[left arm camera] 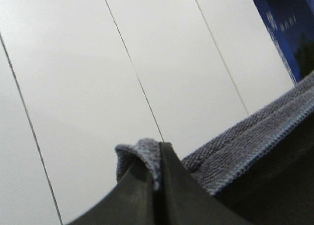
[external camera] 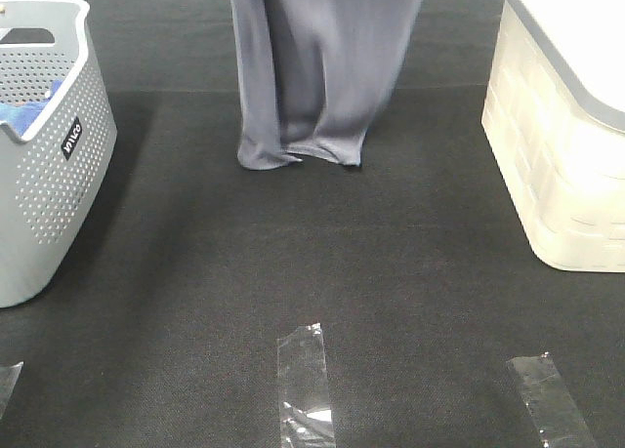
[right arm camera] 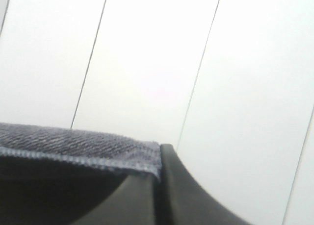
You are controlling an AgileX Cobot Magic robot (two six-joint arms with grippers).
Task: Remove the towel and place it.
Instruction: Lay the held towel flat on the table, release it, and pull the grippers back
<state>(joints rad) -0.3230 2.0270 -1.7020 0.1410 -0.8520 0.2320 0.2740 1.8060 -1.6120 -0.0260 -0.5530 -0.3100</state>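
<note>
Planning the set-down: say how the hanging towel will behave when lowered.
Probably floppy: the towel hangs in folds, hem crumpling on the black mat. Likely to pile up, not lie flat. Left end effector and right end effector pinch only edges, which may slip.

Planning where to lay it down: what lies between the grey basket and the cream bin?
The exterior high view shows only the hanging towel between the grey basket and cream bin; otherwise black mat with strips of clear tape.

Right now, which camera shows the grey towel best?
The high camera: the towel hangs there in long folds down to the black table. The wrist cameras show only a hemmed corner pinched in the left fingers and the right fingers.
</note>
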